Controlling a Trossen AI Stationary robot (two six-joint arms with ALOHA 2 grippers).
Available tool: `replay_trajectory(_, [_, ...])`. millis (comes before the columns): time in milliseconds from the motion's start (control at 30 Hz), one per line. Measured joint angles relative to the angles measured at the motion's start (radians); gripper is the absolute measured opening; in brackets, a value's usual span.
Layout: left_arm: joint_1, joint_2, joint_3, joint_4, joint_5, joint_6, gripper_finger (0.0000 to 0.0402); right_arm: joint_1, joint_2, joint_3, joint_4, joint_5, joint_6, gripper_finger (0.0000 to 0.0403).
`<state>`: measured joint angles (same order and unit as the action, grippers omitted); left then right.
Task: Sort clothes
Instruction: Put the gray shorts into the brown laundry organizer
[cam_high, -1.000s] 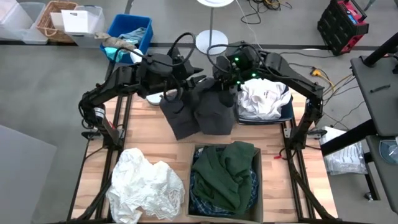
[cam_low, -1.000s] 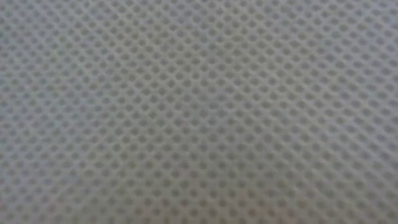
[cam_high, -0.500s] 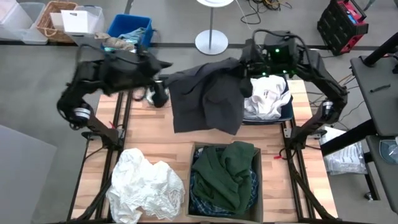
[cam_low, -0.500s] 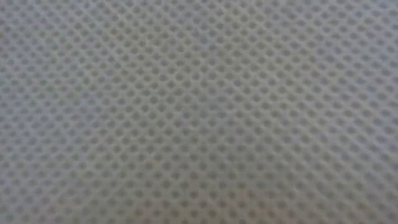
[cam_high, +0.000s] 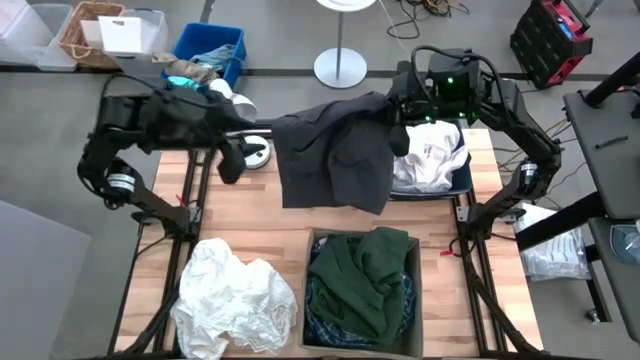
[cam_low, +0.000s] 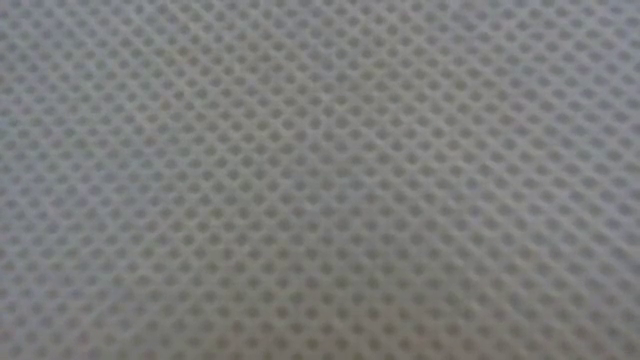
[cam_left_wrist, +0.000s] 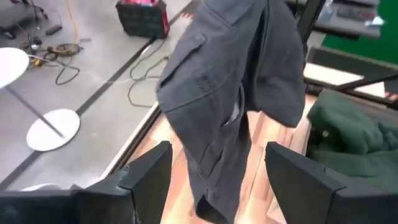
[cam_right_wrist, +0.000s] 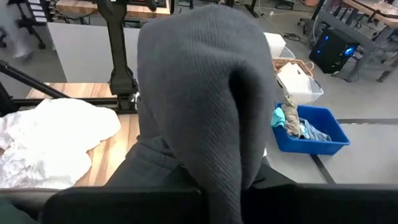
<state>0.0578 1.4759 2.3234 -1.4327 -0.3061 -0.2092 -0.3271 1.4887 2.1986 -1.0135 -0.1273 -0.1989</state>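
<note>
On the table's (cam_high: 240, 225) far left edge my left gripper (cam_high: 232, 160) hangs with its fingers (cam_left_wrist: 146, 168) part open and nothing between them, the grey garment (cam_high: 335, 155) just ahead of it. At the near left corner lies a white heap (cam_high: 235, 295). The grey garment hangs spread over the far middle of the table, pinched at its upper right corner by my right gripper (cam_high: 395, 115), whose fingers are closed on the cloth. Below it, a box (cam_high: 416, 300) holds a green garment (cam_high: 365, 280) over a plaid shirt (cam_high: 318, 305). Farthest right, a tray (cam_high: 462, 180) holds white clothes (cam_high: 430, 155). My low camera shows only mesh.
</note>
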Motion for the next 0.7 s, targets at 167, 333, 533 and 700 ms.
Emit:
replay_trajectory(167, [0.012,0.003,-0.097,0.003,-0.039,0.032,0.0236,0.000,0.000,0.000,0.000,-0.001,-0.022,0.0012])
replay_trajectory(333, [0.030,-0.046,-0.279,0.116,-0.034,0.020,0.0236,0.000,0.000,0.000,0.000,-0.001,-0.029,0.0012])
replay_trajectory(533, [0.050,-0.149,-0.586,0.512,-0.025,0.070,0.0233,0.000,0.000,0.000,0.000,-0.001,-0.033,0.0012])
replay_trajectory(700, [0.048,-0.223,-0.791,0.829,-0.021,0.096,0.0211,0.000,0.000,0.000,0.000,-0.002,-0.024,0.0012])
